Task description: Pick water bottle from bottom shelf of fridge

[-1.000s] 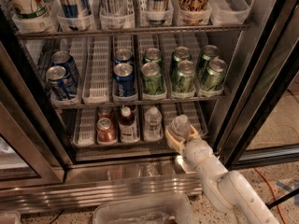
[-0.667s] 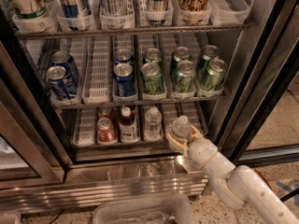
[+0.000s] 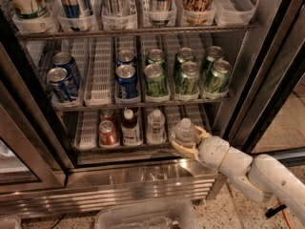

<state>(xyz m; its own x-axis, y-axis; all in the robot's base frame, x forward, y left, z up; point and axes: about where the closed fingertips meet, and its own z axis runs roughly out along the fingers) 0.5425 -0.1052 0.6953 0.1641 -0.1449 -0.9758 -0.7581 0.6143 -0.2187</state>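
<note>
The claw (image 3: 187, 139) is low down at the front of the fridge (image 3: 143, 175), right at the lip of the bottom shelf (image 3: 86, 133), w/ the white arm (image 3: 248, 168) running off down and to the right behind it. It's pinching the water bottle (image 3: 185, 130): one tan finger (image 3: 202, 133) sits against the bottle's right side, the other (image 3: 182, 150) curls under its front-left, so the jaws are closed round the body w/ the cap sticking up above them. The bottle is upright at the shelf's front edge; can't tell if it's lifted off the tray. Just left of the claw is a 2nd clear bottle (image 3: 156, 125), then a dark brown drink bottle (image 3: 128, 126), then a red can (image 3: 108, 133), each in its own white lane. Above the claw, one rack up, are green cans (image 3: 187, 77), w/ blue cans (image 3: 127, 80) further left. Below the claw and to its left, on the floor, is a clear plastic bin (image 3: 143, 216).
</note>
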